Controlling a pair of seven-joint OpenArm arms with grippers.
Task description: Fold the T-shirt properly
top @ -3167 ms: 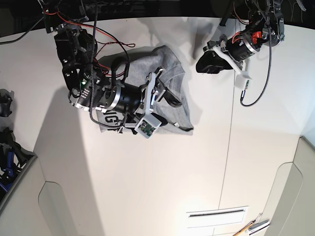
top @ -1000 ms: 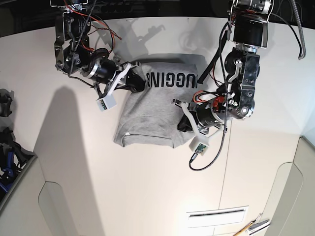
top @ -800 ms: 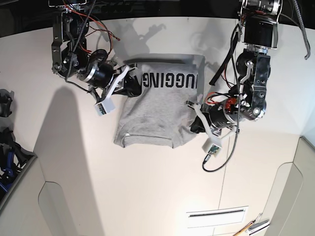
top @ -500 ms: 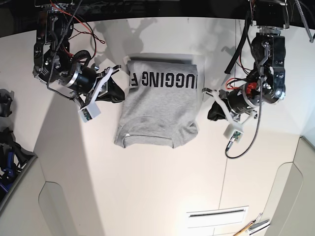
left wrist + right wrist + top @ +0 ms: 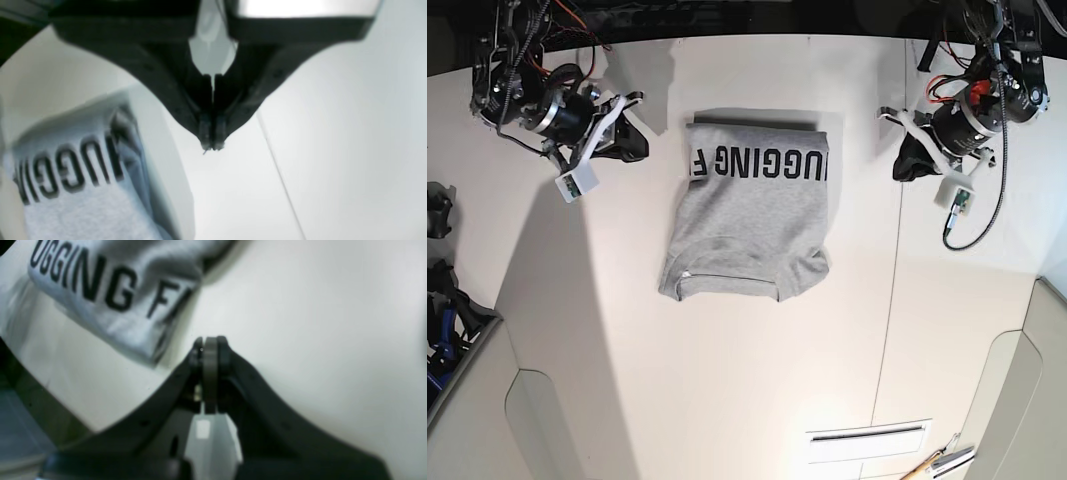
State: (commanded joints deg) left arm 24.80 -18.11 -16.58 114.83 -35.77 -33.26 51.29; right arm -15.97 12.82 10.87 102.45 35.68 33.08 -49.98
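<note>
Check the left end effector (image 5: 210,146) first: in its wrist view the two fingers meet at the tips with nothing between them, and it hangs over bare worktop (image 5: 747,400) off the T-shirt's side edge. The right end effector (image 5: 209,343) reads the same way in its own wrist view, fingers pressed together and empty, poised over bare surface just beside the printed corner of the cloth. In the base view you will find the left end effector (image 5: 915,160) on the picture's right and the right end effector (image 5: 630,143) on the picture's left, each well apart from the garment. The T-shirt (image 5: 749,215) lies flat between them in the upper middle of the worktop as a compact rectangle, its sides turned in, a band of black lettering across the far end and the near edge slightly uneven with a small bulge at one corner. Judge the task as largely complete: the sleeves are not showing and the outline is close to square. Remaining work, if any, is a final half fold or squaring the near edge.
</note>
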